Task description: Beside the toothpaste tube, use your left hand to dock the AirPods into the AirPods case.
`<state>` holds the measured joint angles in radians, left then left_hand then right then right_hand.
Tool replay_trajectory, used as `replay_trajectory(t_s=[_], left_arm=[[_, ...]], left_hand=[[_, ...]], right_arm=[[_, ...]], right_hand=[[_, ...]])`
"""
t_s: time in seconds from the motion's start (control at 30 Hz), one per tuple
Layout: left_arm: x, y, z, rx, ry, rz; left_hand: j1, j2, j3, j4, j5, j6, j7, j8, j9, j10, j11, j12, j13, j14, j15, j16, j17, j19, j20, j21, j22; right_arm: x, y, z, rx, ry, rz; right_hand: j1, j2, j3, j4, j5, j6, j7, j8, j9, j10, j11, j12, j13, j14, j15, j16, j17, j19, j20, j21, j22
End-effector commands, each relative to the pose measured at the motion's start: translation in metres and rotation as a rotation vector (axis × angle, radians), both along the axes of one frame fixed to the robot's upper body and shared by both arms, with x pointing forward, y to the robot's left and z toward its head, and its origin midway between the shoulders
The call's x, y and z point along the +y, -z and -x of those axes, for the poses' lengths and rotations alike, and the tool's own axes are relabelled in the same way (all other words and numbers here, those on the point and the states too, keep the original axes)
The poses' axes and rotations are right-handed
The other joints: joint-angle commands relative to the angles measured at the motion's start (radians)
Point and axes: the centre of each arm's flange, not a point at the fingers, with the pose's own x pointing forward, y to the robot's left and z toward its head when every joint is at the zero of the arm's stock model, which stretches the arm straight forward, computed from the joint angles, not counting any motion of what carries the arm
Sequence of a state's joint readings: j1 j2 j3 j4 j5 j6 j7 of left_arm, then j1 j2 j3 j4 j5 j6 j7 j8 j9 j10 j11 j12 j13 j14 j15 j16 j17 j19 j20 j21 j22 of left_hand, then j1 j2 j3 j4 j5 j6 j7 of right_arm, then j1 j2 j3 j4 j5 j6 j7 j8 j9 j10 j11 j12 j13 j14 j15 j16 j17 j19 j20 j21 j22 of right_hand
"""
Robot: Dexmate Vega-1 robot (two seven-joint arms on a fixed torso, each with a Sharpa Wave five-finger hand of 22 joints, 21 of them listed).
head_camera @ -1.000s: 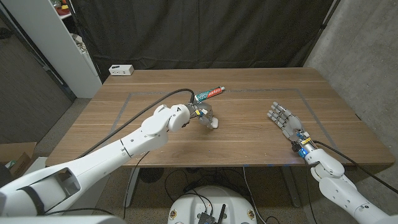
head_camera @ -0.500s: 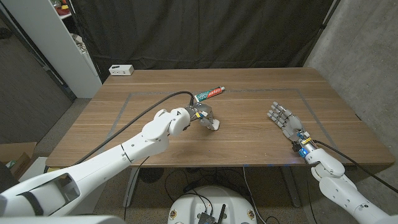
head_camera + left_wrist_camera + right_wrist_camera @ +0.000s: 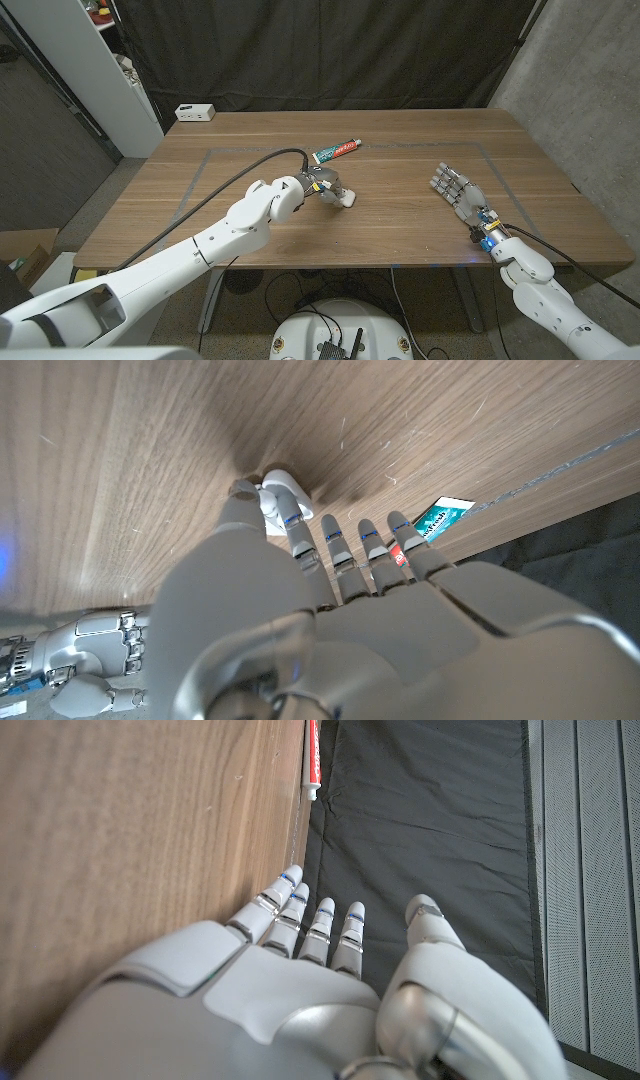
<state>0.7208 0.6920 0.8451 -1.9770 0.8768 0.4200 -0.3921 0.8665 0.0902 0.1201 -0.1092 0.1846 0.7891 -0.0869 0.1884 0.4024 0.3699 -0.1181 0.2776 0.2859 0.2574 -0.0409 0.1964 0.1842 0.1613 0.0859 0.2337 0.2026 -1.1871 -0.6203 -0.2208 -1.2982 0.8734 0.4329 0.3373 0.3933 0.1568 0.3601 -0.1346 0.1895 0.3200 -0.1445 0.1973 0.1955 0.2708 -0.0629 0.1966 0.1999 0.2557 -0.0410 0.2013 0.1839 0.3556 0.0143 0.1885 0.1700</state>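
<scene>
White and small, the AirPods case (image 3: 345, 198) sits on the wooden table (image 3: 400, 230), near the middle. It is just in front of the toothpaste tube (image 3: 336, 151), on the robot's side of it, and the two are near each other but not touching. In the left wrist view the case (image 3: 283, 491) shows as a rounded white thing on the wood, with the tube's green end (image 3: 440, 517) off to one side.

The left hand (image 3: 328, 186) is right at the case. Its fingers (image 3: 335, 545) reach out side by side toward the case, and the thumb comes in close beside it. The fingertips look like they touch the case, but I cannot tell if the hand is really holding it. The AirPods themselves are too small to make out.

The right hand (image 3: 455, 191) is well apart from all this, over on the right side of the table. Its fingers are spread a little and point away from the robot, and it holds nothing. In the right wrist view the same hand (image 3: 300, 980) has straight fingers next to the wood.

Far back, near the table's left corner, a small white box (image 3: 195, 112) lies on the tabletop. A black curtain (image 3: 330, 50) hangs behind the table.
</scene>
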Motion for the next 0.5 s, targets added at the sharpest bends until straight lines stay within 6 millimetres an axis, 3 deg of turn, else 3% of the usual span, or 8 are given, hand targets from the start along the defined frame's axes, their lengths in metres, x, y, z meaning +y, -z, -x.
replay_trajectory(t_s=[0.03,0.23,0.37,0.5], left_arm=[[0.0089,-0.0028,-0.0035,0.048,0.003,0.072],[0.0133,-0.0042,-0.0064,0.083,0.019,0.131],[0.0136,-0.0041,-0.0061,0.078,0.022,0.136],[0.0133,-0.0067,-0.0031,0.066,0.025,0.131]], left_hand=[[-0.019,-0.011,-0.011,0.004,-0.003,-0.022,0.020,-0.011,-0.011,0.000,0.013,0.002,0.000,0.001,-0.081,0.002,0.005,0.002,0.000,0.006,0.004],[-0.043,-0.027,-0.024,0.009,-0.003,-0.014,0.035,-0.006,-0.032,-0.003,0.030,-0.005,-0.006,-0.008,-0.073,0.000,0.006,0.003,0.001,0.007,0.004],[-0.054,-0.031,-0.029,0.013,-0.002,-0.003,0.011,-0.003,-0.046,0.002,0.035,-0.006,-0.011,-0.007,-0.071,0.001,0.006,0.004,0.005,0.007,0.004],[-0.053,-0.031,-0.028,0.010,0.000,-0.015,0.017,-0.010,-0.058,0.015,0.034,-0.004,-0.015,-0.004,-0.071,0.002,0.006,0.005,0.006,0.008,0.004]], right_arm=[[-0.0007,-0.0008,-0.0001,0.006,0.000,0.002],[-0.0026,-0.0029,-0.0001,0.005,0.002,0.006],[-0.0031,-0.0040,-0.0010,0.005,-0.001,0.013],[-0.0035,-0.0047,-0.0025,0.010,-0.005,0.014]], right_hand=[[0.000,0.004,0.007,-0.001,0.005,0.002,-0.004,-0.002,0.000,0.004,-0.003,0.003,0.003,0.006,-0.084,0.004,0.004,-0.002,0.009,0.003,0.003],[0.000,0.005,0.008,-0.001,0.005,0.001,-0.003,-0.002,0.000,0.005,-0.003,0.003,0.003,0.005,-0.078,0.004,0.005,-0.004,0.018,0.003,0.003],[-0.001,0.005,0.008,0.000,0.005,0.001,-0.003,-0.002,0.000,0.004,-0.005,0.003,0.003,0.004,-0.077,0.004,0.006,-0.005,0.020,0.003,0.003],[-0.001,0.005,0.008,0.001,0.005,0.001,-0.003,-0.002,0.000,0.003,-0.005,0.003,0.003,0.004,-0.075,0.005,0.006,-0.005,0.022,0.003,0.004]])
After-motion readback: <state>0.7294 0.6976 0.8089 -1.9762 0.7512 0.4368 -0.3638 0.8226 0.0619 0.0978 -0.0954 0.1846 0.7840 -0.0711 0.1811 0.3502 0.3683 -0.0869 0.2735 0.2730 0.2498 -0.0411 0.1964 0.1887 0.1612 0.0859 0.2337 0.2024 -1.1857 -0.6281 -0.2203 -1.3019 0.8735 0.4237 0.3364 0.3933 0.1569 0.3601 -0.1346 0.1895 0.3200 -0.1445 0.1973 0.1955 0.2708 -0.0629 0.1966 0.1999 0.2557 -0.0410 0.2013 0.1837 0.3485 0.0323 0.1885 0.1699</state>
